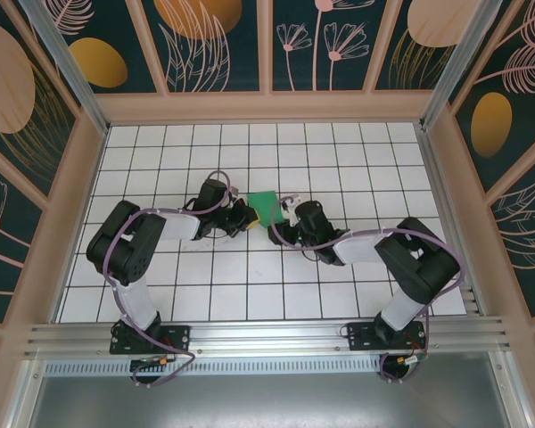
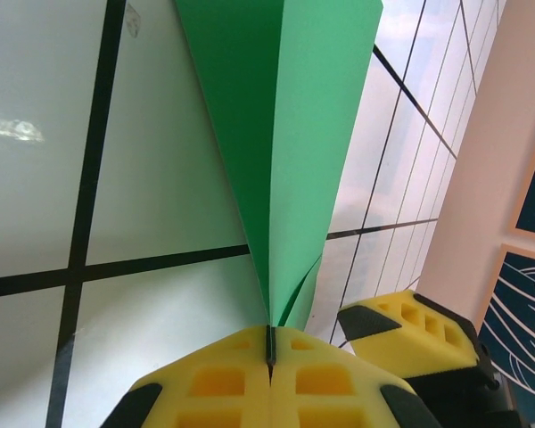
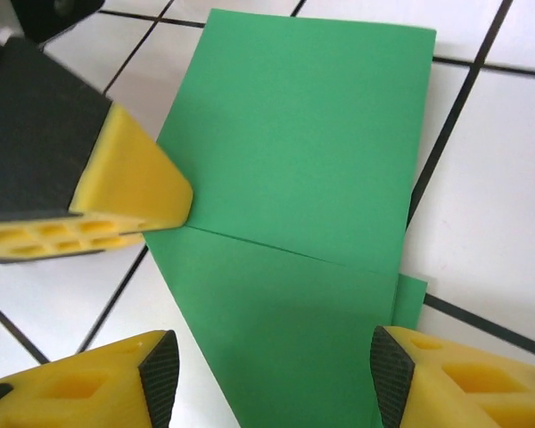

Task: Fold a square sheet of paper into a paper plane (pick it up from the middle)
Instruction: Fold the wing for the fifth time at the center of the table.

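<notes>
Jaws: left gripper [image 2: 269, 346] pinches the tip of the thin bright-green creased paper sheet [image 3: 294, 152]; right gripper [image 3: 272, 379] gapes astride it, holding nothing.
Paper: mid-table on my white gridded tabletop [image 1: 250, 285], between both grippers.
Progress: I reckon first folds are in; plenty of folding left.

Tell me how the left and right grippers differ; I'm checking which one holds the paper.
The left gripper is shut, its fingers pressed together; the right gripper stands open. The left gripper pinches the folded green paper; the right gripper's fingers only straddle it. Both have yellow fingers and work on the same paper.
</notes>
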Robot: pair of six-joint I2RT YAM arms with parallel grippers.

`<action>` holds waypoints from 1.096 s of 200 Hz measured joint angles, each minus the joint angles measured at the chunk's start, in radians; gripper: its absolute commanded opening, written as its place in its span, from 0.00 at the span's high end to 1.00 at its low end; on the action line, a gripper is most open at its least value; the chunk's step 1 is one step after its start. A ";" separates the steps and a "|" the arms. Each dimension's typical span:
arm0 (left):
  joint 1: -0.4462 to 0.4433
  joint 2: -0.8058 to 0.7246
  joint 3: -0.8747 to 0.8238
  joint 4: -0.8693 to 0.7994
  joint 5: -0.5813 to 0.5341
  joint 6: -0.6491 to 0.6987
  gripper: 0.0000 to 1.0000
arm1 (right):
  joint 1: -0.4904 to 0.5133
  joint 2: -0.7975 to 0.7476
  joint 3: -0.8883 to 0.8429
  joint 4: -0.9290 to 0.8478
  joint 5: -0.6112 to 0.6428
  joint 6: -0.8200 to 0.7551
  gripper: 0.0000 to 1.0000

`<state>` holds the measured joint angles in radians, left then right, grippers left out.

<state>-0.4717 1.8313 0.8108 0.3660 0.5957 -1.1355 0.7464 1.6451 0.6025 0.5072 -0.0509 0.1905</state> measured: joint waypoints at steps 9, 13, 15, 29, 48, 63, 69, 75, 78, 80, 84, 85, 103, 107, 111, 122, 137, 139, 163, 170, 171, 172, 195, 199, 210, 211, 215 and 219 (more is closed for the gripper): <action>0.000 0.000 0.000 0.000 -0.001 0.000 1.00 | 0.027 0.000 -0.014 0.021 0.037 -0.047 0.38; 0.000 0.000 0.000 0.000 -0.002 -0.001 1.00 | 0.041 0.000 -0.020 0.029 0.054 -0.073 0.39; 0.000 0.000 0.000 0.000 -0.002 -0.001 1.00 | 0.046 0.000 -0.022 0.032 0.060 -0.079 0.39; 0.000 0.000 0.000 0.000 -0.002 -0.003 1.00 | 0.086 0.003 -0.029 0.045 0.102 -0.143 0.40; 0.000 -0.002 0.000 0.000 -0.002 -0.003 1.00 | 0.120 0.023 -0.029 0.082 0.166 -0.216 0.41; 0.000 -0.003 0.000 0.000 -0.001 -0.003 1.00 | 0.133 0.053 -0.021 0.100 0.216 -0.257 0.42; 0.000 -0.004 0.001 0.000 -0.001 -0.003 1.00 | 0.134 0.068 -0.018 0.109 0.233 -0.269 0.43; 0.000 -0.004 0.002 -0.001 -0.001 -0.004 1.00 | 0.137 0.084 -0.014 0.119 0.250 -0.284 0.44; 0.000 -0.004 0.002 -0.002 -0.001 -0.003 1.00 | 0.137 0.091 -0.014 0.124 0.258 -0.288 0.45; 0.000 -0.004 0.002 -0.003 -0.001 -0.003 1.00 | 0.137 0.097 -0.013 0.128 0.264 -0.293 0.46; 0.000 -0.004 0.002 -0.004 -0.001 -0.003 1.00 | 0.138 0.108 -0.012 0.135 0.274 -0.299 0.47; 0.000 -0.004 0.003 -0.004 -0.001 -0.003 1.00 | 0.138 0.109 -0.012 0.137 0.276 -0.300 0.47; 0.000 -0.006 0.003 -0.006 -0.001 -0.003 1.00 | 0.141 0.146 -0.011 0.163 0.314 -0.323 0.53; 0.000 -0.007 0.004 -0.008 -0.001 -0.003 1.00 | 0.141 0.151 -0.011 0.169 0.319 -0.331 0.54; 0.000 -0.008 0.004 -0.008 -0.001 -0.003 1.00 | 0.142 0.155 -0.011 0.175 0.323 -0.332 0.55; 0.000 -0.011 0.005 -0.011 -0.001 -0.003 1.00 | 0.144 0.159 -0.011 0.193 0.333 -0.342 0.56; 0.000 -0.012 0.005 -0.011 -0.001 -0.003 1.00 | 0.144 0.160 -0.011 0.223 0.343 -0.344 0.56; 0.000 -0.012 0.005 -0.011 -0.001 -0.003 1.00 | 0.144 0.160 -0.010 0.225 0.344 -0.346 0.56; 0.000 -0.013 0.007 -0.011 -0.001 -0.003 1.00 | 0.144 0.169 -0.007 0.260 0.346 -0.352 0.56; 0.000 -0.013 0.008 -0.012 -0.001 -0.003 1.00 | 0.144 0.172 -0.006 0.269 0.346 -0.354 0.60; 0.000 -0.013 0.008 -0.012 -0.001 -0.003 1.00 | 0.144 0.172 -0.006 0.269 0.346 -0.354 0.60; 0.000 -0.013 0.008 -0.012 -0.001 -0.003 1.00 | 0.144 0.172 -0.006 0.269 0.346 -0.355 0.60; 0.000 -0.013 0.011 -0.018 -0.002 -0.003 1.00 | 0.144 0.180 -0.002 0.277 0.338 -0.372 0.70; 0.000 -0.013 0.012 -0.020 -0.002 -0.003 1.00 | 0.144 0.182 -0.001 0.280 0.338 -0.374 0.72; 0.000 -0.013 0.016 -0.027 -0.001 -0.003 1.00 | 0.144 0.185 0.000 0.282 0.332 -0.374 0.78; 0.000 -0.013 0.016 -0.028 -0.002 -0.003 0.99 | 0.144 0.185 0.000 0.282 0.333 -0.375 0.79; 0.000 -0.013 0.019 -0.030 -0.001 -0.003 0.98 | 0.144 0.186 0.001 0.282 0.330 -0.378 0.80; 0.000 -0.013 0.020 -0.032 -0.002 -0.003 0.96 | 0.144 0.187 0.001 0.282 0.330 -0.377 0.82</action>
<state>-0.4717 1.8183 0.8307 0.3344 0.5941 -1.1381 0.8902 1.8320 0.6033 0.7895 0.2790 -0.1867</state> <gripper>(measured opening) 0.068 0.232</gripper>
